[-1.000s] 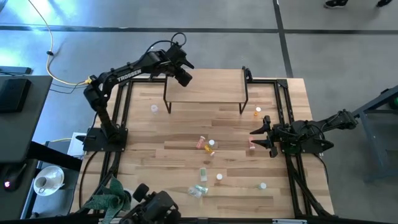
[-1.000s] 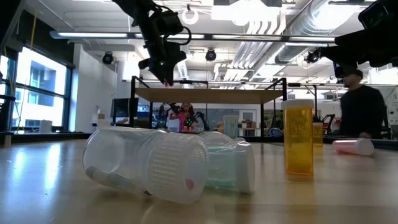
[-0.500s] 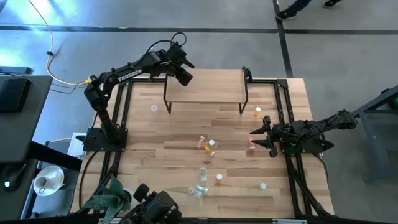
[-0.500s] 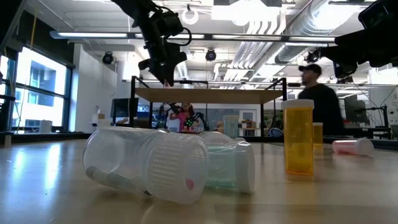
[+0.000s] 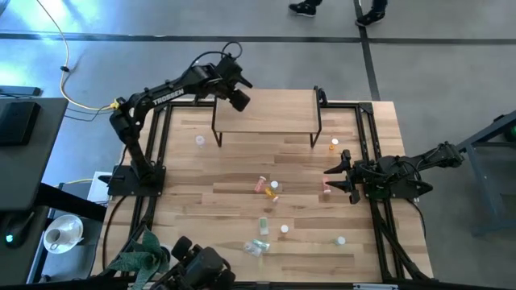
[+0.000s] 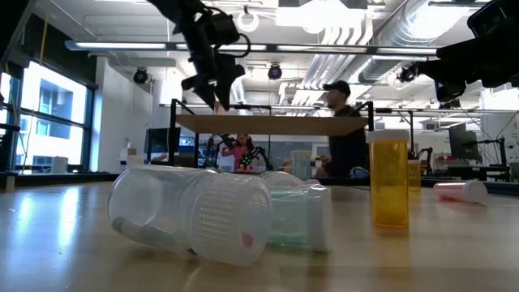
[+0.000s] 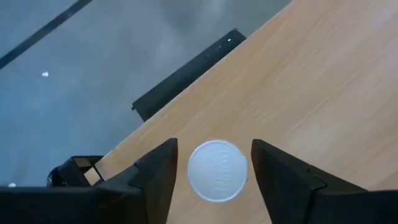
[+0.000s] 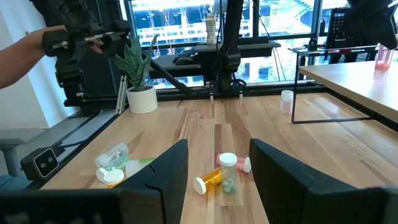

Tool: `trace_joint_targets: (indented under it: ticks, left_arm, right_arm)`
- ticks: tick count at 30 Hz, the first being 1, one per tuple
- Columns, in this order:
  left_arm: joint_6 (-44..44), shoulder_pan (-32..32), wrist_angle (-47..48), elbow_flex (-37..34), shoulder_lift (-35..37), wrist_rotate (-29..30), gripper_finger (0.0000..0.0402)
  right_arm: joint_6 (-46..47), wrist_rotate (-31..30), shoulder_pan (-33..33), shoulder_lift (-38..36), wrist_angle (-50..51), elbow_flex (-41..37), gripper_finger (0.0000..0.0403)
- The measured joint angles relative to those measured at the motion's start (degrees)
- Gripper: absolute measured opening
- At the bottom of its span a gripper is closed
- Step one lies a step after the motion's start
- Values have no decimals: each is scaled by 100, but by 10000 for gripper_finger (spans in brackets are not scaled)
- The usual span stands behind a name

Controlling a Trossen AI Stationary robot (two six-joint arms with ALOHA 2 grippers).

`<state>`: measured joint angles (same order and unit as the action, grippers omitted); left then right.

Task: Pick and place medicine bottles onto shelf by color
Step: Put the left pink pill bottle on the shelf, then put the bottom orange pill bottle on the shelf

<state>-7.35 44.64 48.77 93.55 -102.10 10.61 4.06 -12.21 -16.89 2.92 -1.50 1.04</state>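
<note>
Bottle (image 7: pixel 217 170) with a white cap stood on the shelf (image 5: pixel 270 111) near its corner, framed between the parted fingers of our left gripper (image 7: pixel 211 167), which gripped nothing. We judged the release done, so a straight lift clear of the cap would serve best. Our right gripper (image 5: pixel 336 179) waited with fingers spread over the tabletop (image 5: pixel 201 177), near a pink bottle (image 5: pixel 326 186).

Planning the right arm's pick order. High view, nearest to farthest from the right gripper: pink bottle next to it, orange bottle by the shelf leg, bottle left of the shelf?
1. Pink bottle: right at the open right gripper.
2. Orange bottle: by the right leg of the shelf.
3. Left bottle: across the table, left of the shelf.
</note>
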Motion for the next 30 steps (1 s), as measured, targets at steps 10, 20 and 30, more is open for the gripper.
trace_joint_targets:
  ticks: [10, 20, 30]
  left_arm:
    - [0, -9, 468, 667, -2, 37, 196]
    - [315, -196, 1130, 1334, 405, -456, 188]
    - [452, -1085, -158, -491, 2042, -648, 168]
  right_arm:
    - [2, 0, 1, 0, 0, -2, 162]
    - [2, 0, 1, 0, 0, -2, 162]
    - [0, 0, 1, 0, 0, -2, 162]
